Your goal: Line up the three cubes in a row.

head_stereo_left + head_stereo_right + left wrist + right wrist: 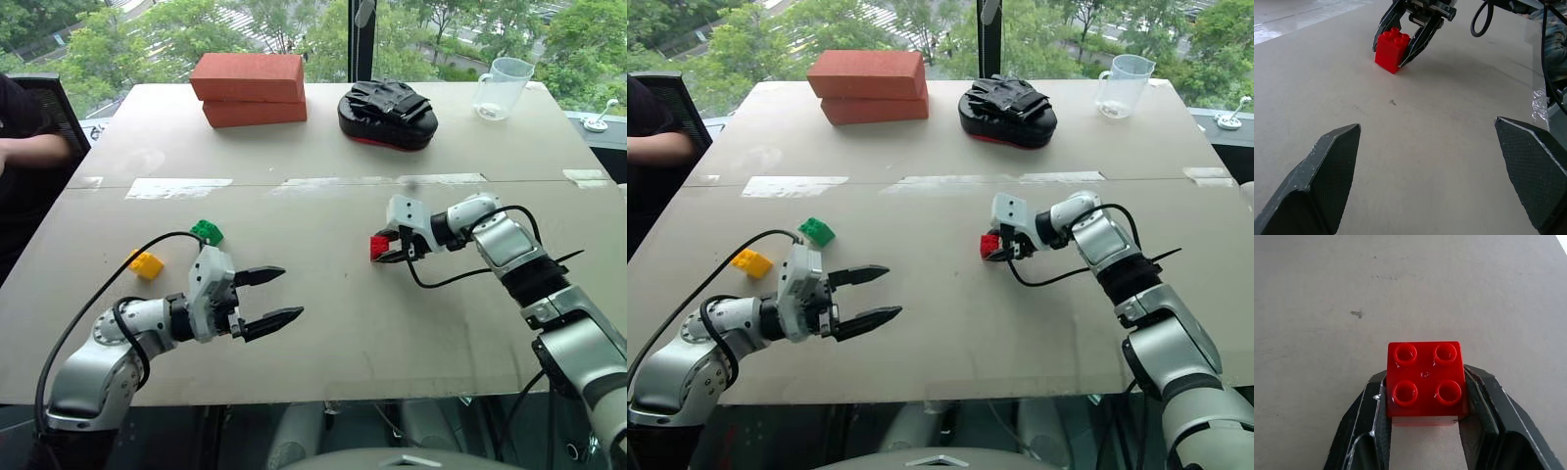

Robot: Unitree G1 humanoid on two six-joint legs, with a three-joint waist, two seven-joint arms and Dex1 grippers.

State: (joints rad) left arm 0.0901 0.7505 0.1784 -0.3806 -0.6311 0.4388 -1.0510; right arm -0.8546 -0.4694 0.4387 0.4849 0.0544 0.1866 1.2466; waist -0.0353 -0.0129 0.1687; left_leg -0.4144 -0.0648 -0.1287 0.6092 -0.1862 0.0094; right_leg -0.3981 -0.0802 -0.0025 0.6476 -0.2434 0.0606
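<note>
The two eye views look forward and down from the head over the table (323,333). The left wrist view looks low across it toward the red cube (1392,50), well off. The right wrist view sits close above that cube. All views share the cube.

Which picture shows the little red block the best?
The right wrist view: the red block sits close up between the right gripper fingers, four studs showing. The left wrist view shows it farther off; both eye views show it small.
</note>
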